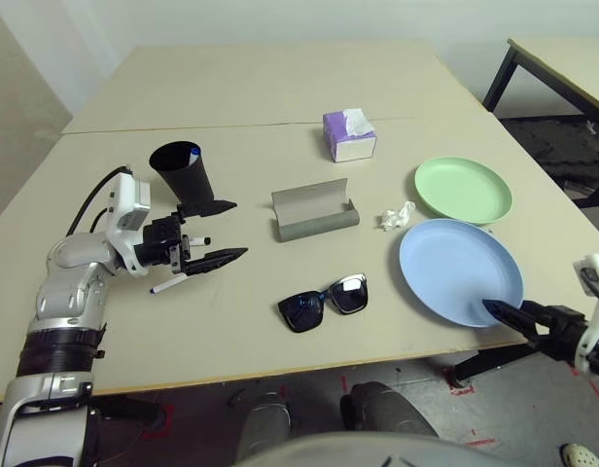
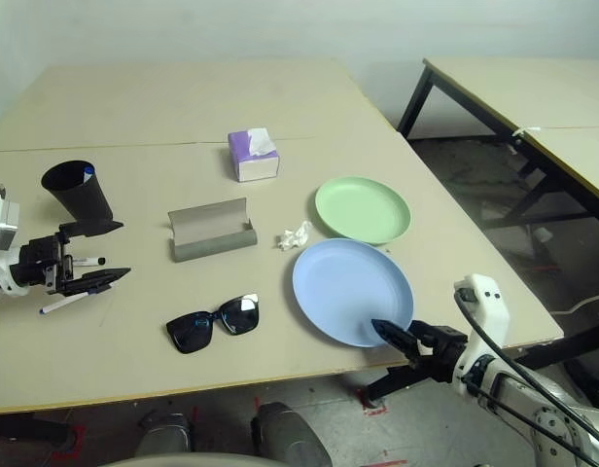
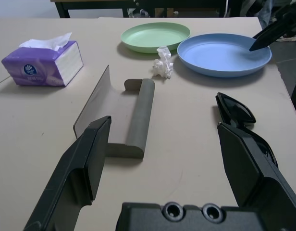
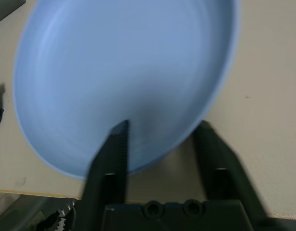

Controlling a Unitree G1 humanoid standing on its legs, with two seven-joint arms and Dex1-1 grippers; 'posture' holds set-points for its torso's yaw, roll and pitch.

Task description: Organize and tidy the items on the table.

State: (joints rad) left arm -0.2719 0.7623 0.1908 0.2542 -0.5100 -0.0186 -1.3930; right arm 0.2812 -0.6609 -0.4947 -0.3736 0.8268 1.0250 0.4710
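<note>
My right jaws (image 4: 160,127) straddle the near rim of the light blue plate (image 1: 455,268) at the bench's near right edge, one finger above, one beneath, not yet pinched; left jaws (image 3: 169,159) spread.

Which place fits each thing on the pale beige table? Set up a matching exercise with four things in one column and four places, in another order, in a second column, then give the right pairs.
Things
1. round light blue plate
2. black sunglasses
3. crumpled white tissue
4. purple tissue box

Places
A. by the seam line, behind the open grey glasses case
B. between the case and the round light green plate
C. near the front edge, in front of the case
D. its near rim between the right gripper's fingers

Pairs: 1-D, 2-C, 3-B, 4-A
</note>
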